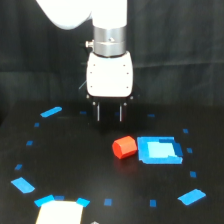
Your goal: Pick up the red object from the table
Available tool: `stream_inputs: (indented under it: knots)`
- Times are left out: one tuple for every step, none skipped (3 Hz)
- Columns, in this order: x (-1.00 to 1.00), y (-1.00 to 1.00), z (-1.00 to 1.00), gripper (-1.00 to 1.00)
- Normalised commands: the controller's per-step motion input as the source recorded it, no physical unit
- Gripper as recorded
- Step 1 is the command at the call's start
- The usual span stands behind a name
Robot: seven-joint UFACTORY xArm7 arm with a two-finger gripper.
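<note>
Red-orange and matte, the short hexagonal block (124, 147) lies on the black matte table (70, 165), touching the bright blue square patch (159, 150) on the exterior view's right. White-bodied gripper (109, 113) hangs behind it, dark fingers parted, holding nothing. No writing is legible.

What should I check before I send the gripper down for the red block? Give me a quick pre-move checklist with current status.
1. Red object in view and unobstructed on the table: ok.
2. Gripper empty, fingers apart: ok.
3. Gripper lined up over the red object: not ok; it hangs above and toward the exterior view's left of it, and appears farther back.
4. Room beside the red object for the fingers: cannot tell; the blue square patch lies right against its side on the exterior view's right, but looks flat.
5. Gripper's height above the table: cannot tell from this single view.
</note>
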Motion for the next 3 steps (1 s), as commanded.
stream_inputs:
  knots:
    - [-0.36, -0.32, -0.14, 0.89]
    - [0.72, -0.68, -1.0, -0.64]
    - [-0.11, -0.35, -0.36, 0.31]
